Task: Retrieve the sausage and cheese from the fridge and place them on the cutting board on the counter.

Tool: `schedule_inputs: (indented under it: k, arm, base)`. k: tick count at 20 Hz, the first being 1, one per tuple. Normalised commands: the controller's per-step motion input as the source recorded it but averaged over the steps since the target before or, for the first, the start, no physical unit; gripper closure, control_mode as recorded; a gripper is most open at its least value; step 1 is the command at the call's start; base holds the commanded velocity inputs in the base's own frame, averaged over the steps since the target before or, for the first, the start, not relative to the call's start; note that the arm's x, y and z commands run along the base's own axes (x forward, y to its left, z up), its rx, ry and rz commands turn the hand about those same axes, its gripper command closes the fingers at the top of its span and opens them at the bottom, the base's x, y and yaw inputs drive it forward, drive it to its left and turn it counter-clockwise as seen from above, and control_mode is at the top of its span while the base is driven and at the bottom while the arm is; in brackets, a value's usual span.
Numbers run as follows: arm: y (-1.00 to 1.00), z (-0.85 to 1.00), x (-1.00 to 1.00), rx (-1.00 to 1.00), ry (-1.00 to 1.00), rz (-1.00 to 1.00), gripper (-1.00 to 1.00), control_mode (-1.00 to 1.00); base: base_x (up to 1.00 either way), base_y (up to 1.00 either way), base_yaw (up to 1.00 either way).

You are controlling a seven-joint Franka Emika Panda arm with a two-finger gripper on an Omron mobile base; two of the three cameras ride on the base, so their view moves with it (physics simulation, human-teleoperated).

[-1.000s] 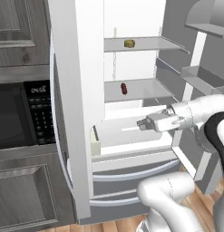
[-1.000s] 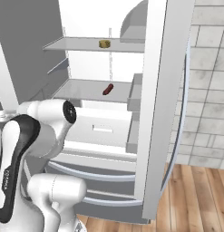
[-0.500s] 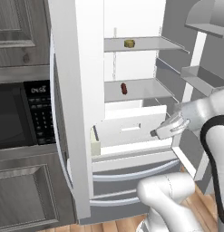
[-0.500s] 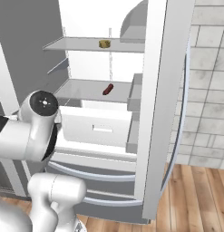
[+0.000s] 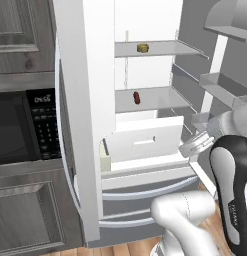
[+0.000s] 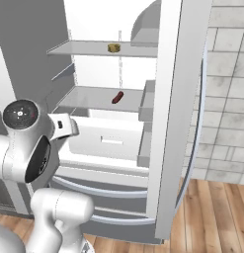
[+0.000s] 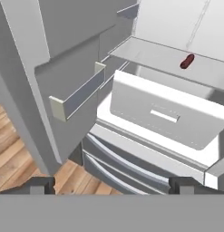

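Sausage [image 7: 187, 61] on shelf, well beyond open hand [image 7: 111, 186].

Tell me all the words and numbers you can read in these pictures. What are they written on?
Clock digits on the microwave: lit, but too blurred to read for sure.
Keypad buttons on the microwave: markings too small to read.
Small print on the robot's dark forearm cover: too small to read.
Fridge, its shelves, the sausage and the cheese: no writing that shows.
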Motion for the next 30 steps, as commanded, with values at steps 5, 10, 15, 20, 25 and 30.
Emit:
schedule_inputs:
  k: [5, 10, 15, 20, 25, 30]
  arm:
    - [-0.29, 0.40, 0.00, -0.04, 0.00, -0.17, -1.00, -1.00]
    - [0.00, 0.10, -0.02, -0.02, -0.07, -0.24, -1.00, -1.00]
    - [-0.17, 0.00, -0.09, 0.00, -0.12, -0.24, -1.00, -1.00]
    - [-0.22, 0.06, -0.06, 0.00, -0.05, -0.12, -1.00, -1.00]
    - [-0.02, 0.10, 0.02, 0.00, 0.00, -0.04, -1.00, -1.00]
    - [0.00, 0.00, 0.26, 0.00, 0.00, 0.04, -1.00, -1.00]
  base:
    - [0.00, 0.00, 0.00]
    - [0.00, 0.00, 0.00]
    - [0.00, 0.00, 0.00]
    - [0.00, 0.00, 0.00]
    - [0.00, 0.00, 0.00]
    - [0.00, 0.00, 0.00]
